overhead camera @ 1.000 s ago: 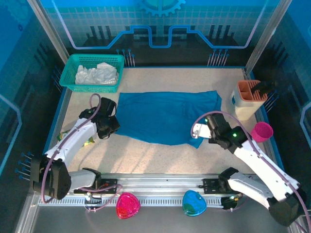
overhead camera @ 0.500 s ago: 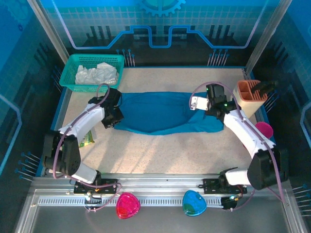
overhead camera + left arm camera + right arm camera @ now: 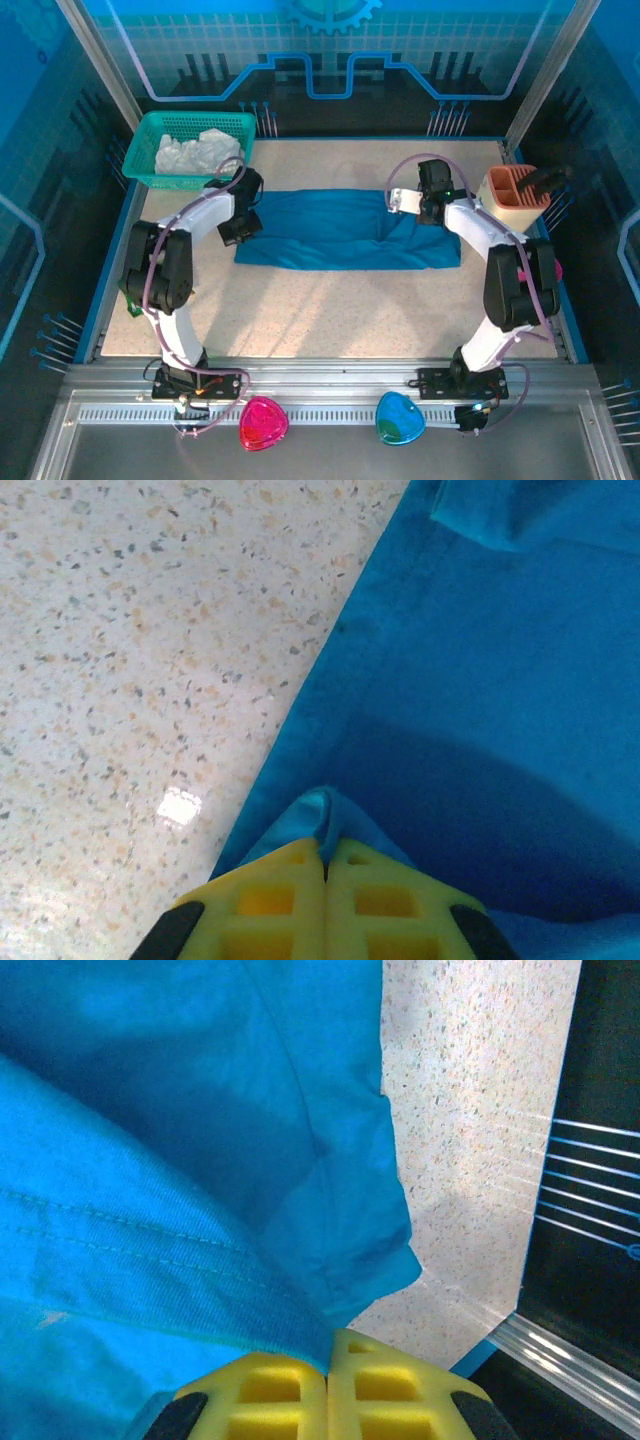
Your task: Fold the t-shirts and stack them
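Teal-blue t-shirt (image 3: 340, 240) lies folded into a long flat band, left tool (image 3: 325, 865) and right tool (image 3: 328, 1360) each pinching 1 end.

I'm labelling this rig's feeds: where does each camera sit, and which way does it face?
Top external: fixed above and behind the arm bases, looking down on the table and the teal-blue t-shirt; both arms show.
Left wrist: on the left arm, looking down past the shut left gripper at the shirt's left edge.
Right wrist: on the right arm, looking down past the shut right gripper at the shirt's right end.
Shared: all three see the shirt and table.
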Controlling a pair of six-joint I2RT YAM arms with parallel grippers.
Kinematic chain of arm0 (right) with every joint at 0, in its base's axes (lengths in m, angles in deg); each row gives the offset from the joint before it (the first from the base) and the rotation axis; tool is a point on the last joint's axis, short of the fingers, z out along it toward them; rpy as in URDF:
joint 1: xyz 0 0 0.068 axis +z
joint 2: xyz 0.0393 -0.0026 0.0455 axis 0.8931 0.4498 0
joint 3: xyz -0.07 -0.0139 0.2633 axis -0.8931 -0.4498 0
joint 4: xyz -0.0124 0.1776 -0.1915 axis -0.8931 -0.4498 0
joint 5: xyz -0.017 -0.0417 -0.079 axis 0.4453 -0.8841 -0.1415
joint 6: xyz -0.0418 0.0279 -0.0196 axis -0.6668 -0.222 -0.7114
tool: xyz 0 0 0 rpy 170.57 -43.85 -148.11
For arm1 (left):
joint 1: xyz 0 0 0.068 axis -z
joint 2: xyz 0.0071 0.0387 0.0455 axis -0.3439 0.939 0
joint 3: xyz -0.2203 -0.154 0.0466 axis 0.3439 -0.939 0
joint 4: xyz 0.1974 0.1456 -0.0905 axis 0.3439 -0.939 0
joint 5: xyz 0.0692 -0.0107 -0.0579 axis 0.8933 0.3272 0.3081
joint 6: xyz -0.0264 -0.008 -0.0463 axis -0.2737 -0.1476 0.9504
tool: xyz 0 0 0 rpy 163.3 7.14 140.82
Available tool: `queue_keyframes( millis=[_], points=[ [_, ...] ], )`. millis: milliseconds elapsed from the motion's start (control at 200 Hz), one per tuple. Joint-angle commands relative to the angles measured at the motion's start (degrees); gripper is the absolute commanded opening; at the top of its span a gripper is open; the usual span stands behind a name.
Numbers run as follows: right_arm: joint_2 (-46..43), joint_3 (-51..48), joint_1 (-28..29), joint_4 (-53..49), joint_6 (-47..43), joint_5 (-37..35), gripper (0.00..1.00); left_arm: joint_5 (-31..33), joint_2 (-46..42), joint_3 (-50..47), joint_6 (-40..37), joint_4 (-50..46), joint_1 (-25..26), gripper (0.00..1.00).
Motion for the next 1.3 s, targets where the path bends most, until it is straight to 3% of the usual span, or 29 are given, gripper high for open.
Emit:
queue_keyframes(
  millis=[0,135,220,290,350,460,525,766,811,881,986,1141,1296],
  points=[
    [3.4,2.2,-0.7,2.9,4.0,-1.9,0.00,2.8,2.6,2.6,-0.7,-1.2,-0.7,0.06],
    [7.1,3.5,-0.9,4.1,10.0,-2.7,0.00,4.8,4.4,3.5,0.0,-2.2,-0.7,0.27],
    [9.7,6.1,-1.5,3.1,17.1,-2.1,0.00,5.5,4.8,3.4,-0.1,-2.2,-0.7,0.46],
    [11.4,8.4,-1.9,1.5,22.9,-1.0,0.03,5.7,5.1,3.0,-0.3,-2.1,-0.7,0.56],
    [12.7,10.2,-2.1,1.2,27.8,-1.5,0.09,5.8,5.1,2.2,-0.4,-1.9,-0.8,0.62],
    [13.1,11.6,-2.1,2.1,36.5,-2.5,0.31,6.0,3.9,0.2,-0.5,-1.3,-1.0,0.69],
    [11.9,11.8,-2.2,2.8,42.1,-2.4,0.39,5.5,2.3,-1.2,-1.3,0.0,-1.0,0.74],
    [3.1,12.0,-2.7,-3.4,63.6,-0.9,0.47,7.1,-4.1,-4.2,-2.8,0.3,-1.0,0.89],
    [1.4,12.4,-3.0,-7.2,69.0,-0.1,0.47,8.0,-5.2,-4.5,-2.9,0.0,-1.0,0.97],
    [-0.4,14.0,-3.9,-15.2,78.5,3.6,0.47,9.9,-6.9,-4.9,-3.0,-0.5,-1.1,0.99],
    [-1.4,13.0,-5.2,-23.2,86.4,15.4,0.44,11.8,-8.4,-5.1,-3.4,-1.0,-1.3,0.99],
    [-2.0,5.6,-4.8,-19.9,93.0,28.0,0.44,11.5,-10.5,-5.7,-3.5,-0.5,-1.7,0.99],
    [0.6,-0.5,-4.6,-12.4,99.7,32.5,0.44,9.3,-15.8,-8.3,-3.6,1.4,-1.7,0.94]
  ],
)
